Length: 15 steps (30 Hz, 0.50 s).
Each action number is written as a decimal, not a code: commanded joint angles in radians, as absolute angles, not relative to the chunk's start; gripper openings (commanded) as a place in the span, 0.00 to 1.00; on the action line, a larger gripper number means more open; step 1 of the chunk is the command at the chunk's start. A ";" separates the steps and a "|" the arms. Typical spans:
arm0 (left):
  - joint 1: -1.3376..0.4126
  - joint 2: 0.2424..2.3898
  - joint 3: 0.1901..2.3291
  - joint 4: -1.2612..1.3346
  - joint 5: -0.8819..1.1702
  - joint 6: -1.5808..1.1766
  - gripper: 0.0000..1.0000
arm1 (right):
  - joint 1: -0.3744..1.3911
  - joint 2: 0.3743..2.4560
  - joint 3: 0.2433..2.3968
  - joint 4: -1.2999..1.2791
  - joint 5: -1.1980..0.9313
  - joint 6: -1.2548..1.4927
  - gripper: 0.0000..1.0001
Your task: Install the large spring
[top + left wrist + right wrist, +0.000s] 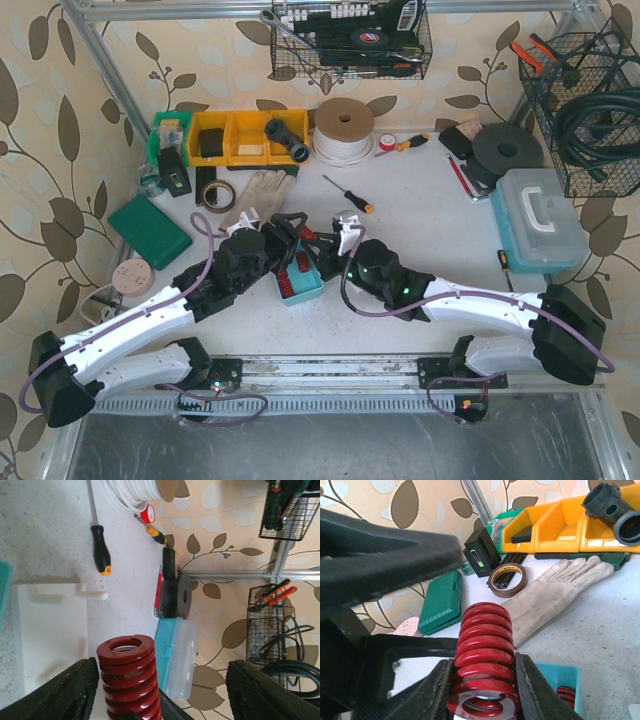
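The large red coil spring sits between my right gripper's two black fingers, which are shut on its lower coils. In the left wrist view the same spring stands just inside the left finger of my left gripper, whose jaws are wide open and do not grip it. A white block-shaped fixture lies behind the spring. In the top view both grippers meet at mid-table, the left gripper and the right gripper, with a bit of the red spring between them.
A teal tray with more red springs lies just in front of the grippers. A work glove, tape roll, yellow bins, screwdrivers, a green case and a clear-lidded teal box surround them.
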State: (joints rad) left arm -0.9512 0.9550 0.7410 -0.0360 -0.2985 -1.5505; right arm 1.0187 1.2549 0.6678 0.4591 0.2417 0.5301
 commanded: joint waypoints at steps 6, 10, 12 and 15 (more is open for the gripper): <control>-0.962 0.919 0.751 0.057 -0.319 -1.535 0.73 | 0.969 1.178 0.625 0.568 0.095 0.555 0.00; -0.962 0.943 0.762 0.074 -0.283 -1.522 0.72 | 0.940 1.171 0.613 0.592 0.038 0.576 0.00; -0.962 0.940 0.760 0.059 -0.275 -1.524 0.72 | 0.932 1.165 0.612 0.591 0.015 0.573 0.00; -0.962 0.926 0.743 0.044 -0.277 -1.531 0.71 | 0.924 1.160 0.616 0.583 -0.011 0.565 0.00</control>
State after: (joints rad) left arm -0.9512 0.9443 0.7406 0.0212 -0.2924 -1.5448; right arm 0.9340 1.1896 0.6205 0.5224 0.0574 0.5606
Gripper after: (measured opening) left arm 0.717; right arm 0.266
